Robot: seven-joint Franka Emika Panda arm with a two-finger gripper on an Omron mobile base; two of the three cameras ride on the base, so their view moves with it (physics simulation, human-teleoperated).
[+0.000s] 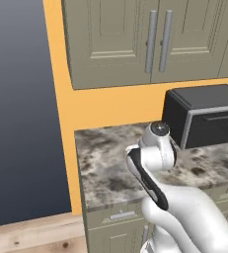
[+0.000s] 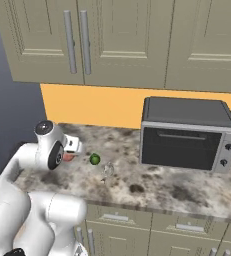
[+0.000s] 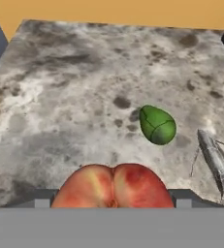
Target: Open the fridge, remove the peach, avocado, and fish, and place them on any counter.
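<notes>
The red-orange peach point(image 3: 112, 186) sits between my gripper's point(image 3: 112, 201) fingers, which are shut on it just above the left part of the counter point(image 3: 60, 97). From the right base view, the peach point(image 2: 68, 156) shows as a red patch at the hand point(image 2: 73, 148). On the counter point(image 2: 177, 192), just past the peach, lies the dark-green avocado point(image 3: 158, 125), point(image 2: 94, 159). To the avocado's right the thin grey fish point(image 3: 215, 162), point(image 2: 108, 169) lies flat on the stone. The fridge is out of view.
A dark toaster oven point(image 2: 187, 135), point(image 1: 204, 116) stands on the counter point(image 1: 105, 158) to the right. Beige upper cabinets point(image 2: 112, 40) hang above. The counter's left end meets an orange wall point(image 1: 66, 113), with a flat dark grey surface point(image 1: 17, 108) beyond.
</notes>
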